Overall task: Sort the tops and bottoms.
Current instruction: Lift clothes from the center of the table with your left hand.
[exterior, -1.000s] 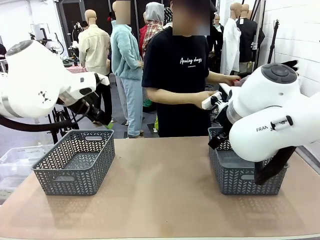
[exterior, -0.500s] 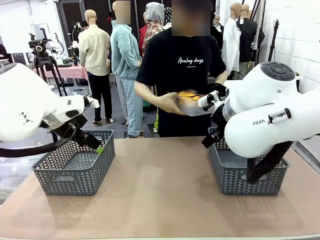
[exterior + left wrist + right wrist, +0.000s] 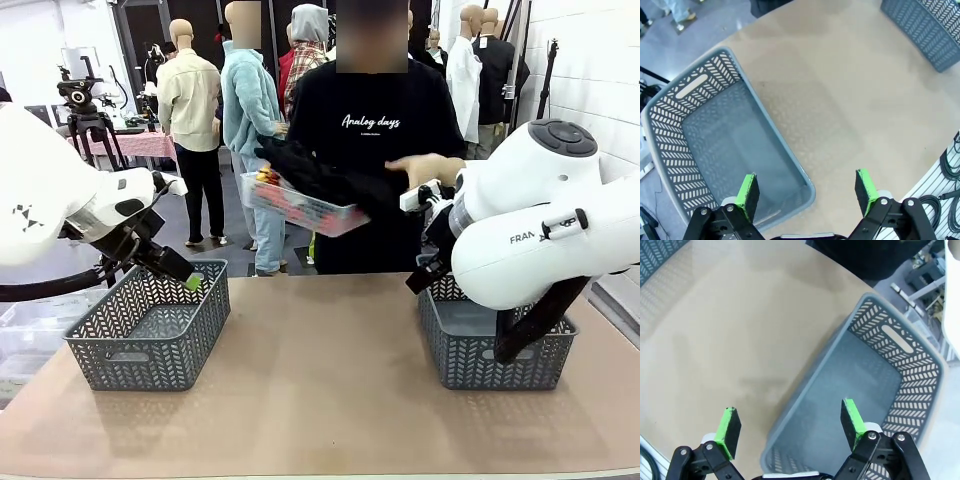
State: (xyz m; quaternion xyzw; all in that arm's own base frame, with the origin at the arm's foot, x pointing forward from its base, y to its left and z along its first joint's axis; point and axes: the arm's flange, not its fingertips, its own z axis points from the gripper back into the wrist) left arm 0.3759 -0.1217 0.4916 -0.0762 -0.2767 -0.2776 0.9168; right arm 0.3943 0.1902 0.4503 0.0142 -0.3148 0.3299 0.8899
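Observation:
Across the table a person holds a clear bin (image 3: pixel 310 212) of clothes at chest height. A plain black garment, the bottoms (image 3: pixel 318 172), lies piled on top of it. At the bin's left end shows orange-red and yellow fabric, one of the tops (image 3: pixel 266 179); red-pink fabric also shows through the bin's clear side. My left gripper (image 3: pixel 190 280) (image 3: pixel 807 187) hangs open and holds nothing over the inner rim of the left grey lattice basket (image 3: pixel 150 325) (image 3: pixel 715 135). My right gripper (image 3: pixel 790 422) is open over the inner rim of the right basket (image 3: pixel 480 350) (image 3: pixel 880 385), also with nothing in it.
Both baskets hold nothing. Bare tan tabletop (image 3: pixel 320 370) lies between them. My bulky right arm (image 3: pixel 540 230) covers part of the right basket. The person's hand (image 3: pixel 425 168) is at the bin's right end. The other basket (image 3: pixel 925 25) shows in the left wrist view's upper right corner.
The person has swung the bin of clothes from the right side to the front of the chest. My left arm has come down toward the left basket. The right arm has hardly moved.

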